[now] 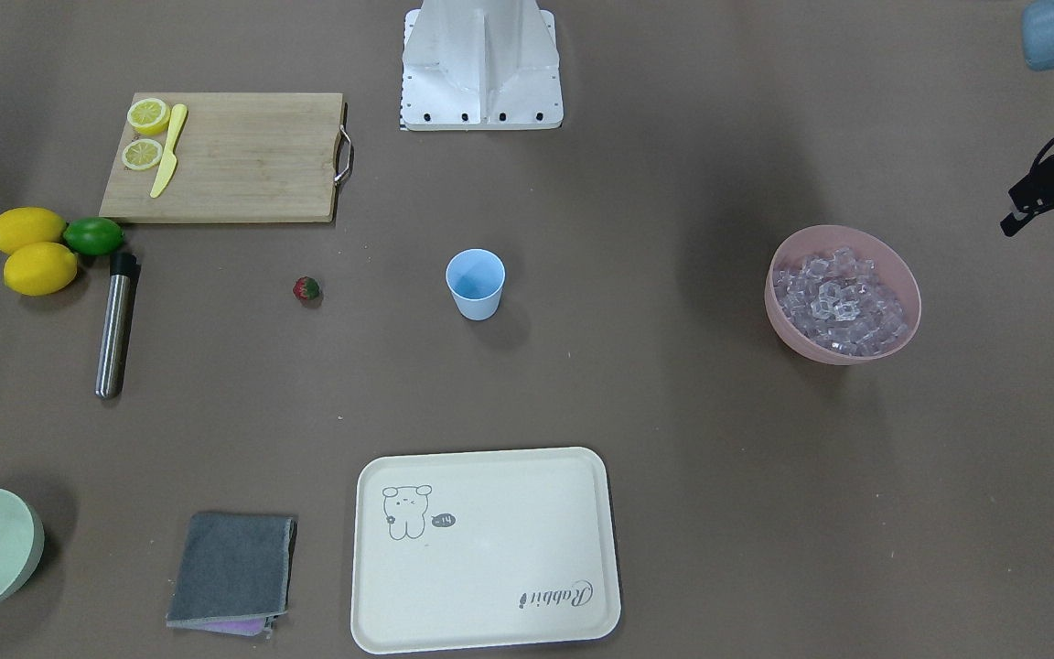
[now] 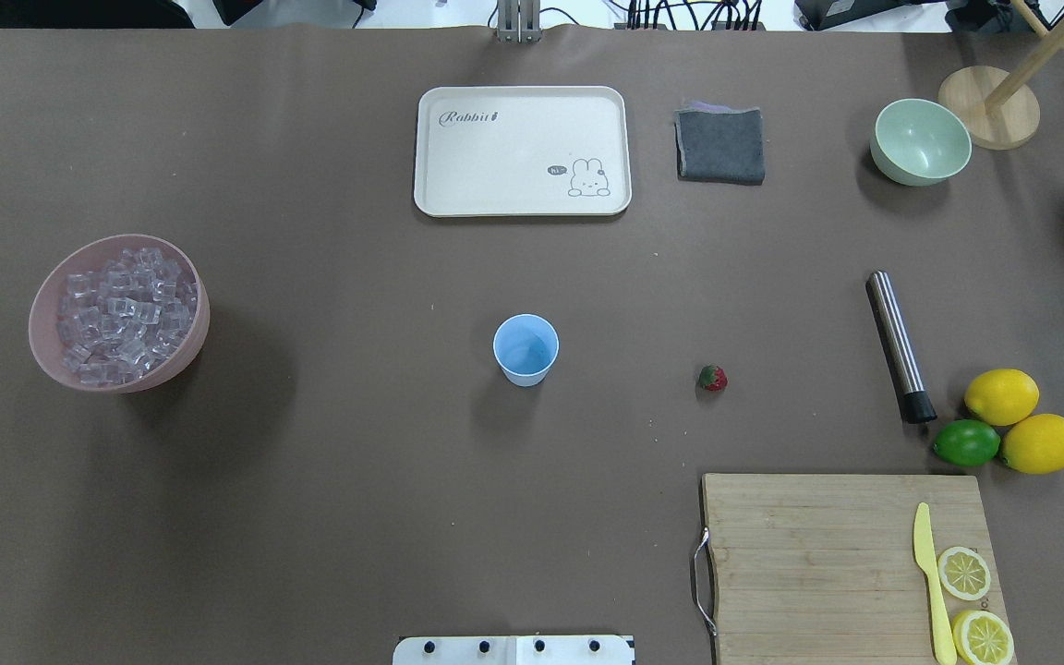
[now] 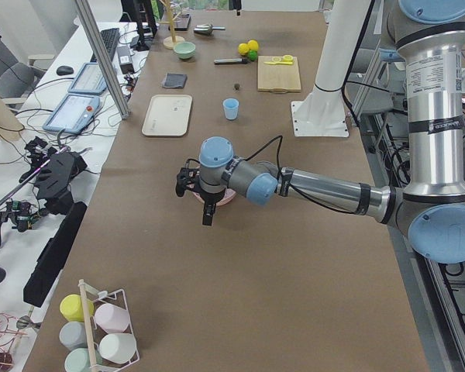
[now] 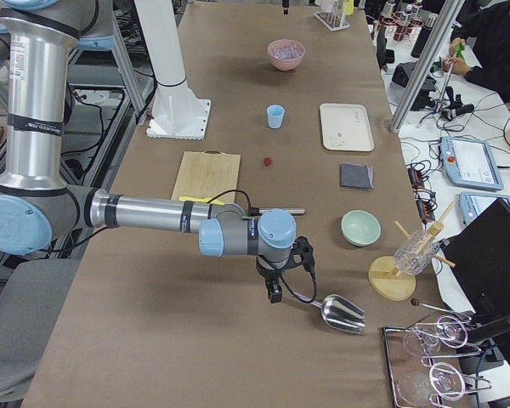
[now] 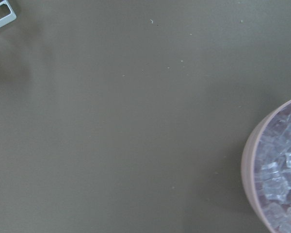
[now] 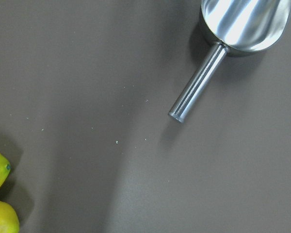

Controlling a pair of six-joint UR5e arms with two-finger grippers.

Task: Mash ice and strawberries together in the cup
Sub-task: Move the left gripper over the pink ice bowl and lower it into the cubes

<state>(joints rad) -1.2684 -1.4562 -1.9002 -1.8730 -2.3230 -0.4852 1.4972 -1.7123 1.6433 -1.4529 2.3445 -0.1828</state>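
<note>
The light blue cup [image 1: 475, 282] stands upright mid-table, also in the overhead view [image 2: 525, 348]. The small red strawberry [image 1: 306, 289] lies on the table beside it, apart from it [image 2: 712, 378]. The ice [image 1: 843, 302] fills a pink bowl [image 2: 42, 323]. My left gripper [image 1: 1048, 224] hovers near the pink bowl, looks open and holds nothing. My right gripper [image 4: 276, 285] hangs above the table next to a metal scoop [image 4: 340, 313]; it is open.
A steel muddler [image 2: 899, 344], two lemons [image 2: 1021, 420] and a lime [image 2: 966, 442] lie by a wooden cutting board [image 2: 818, 554] with a yellow knife and lemon halves. A cream tray [image 2: 523, 152], grey cloth [image 2: 721, 145] and pale green bowl [image 2: 920, 143] sit at the far side.
</note>
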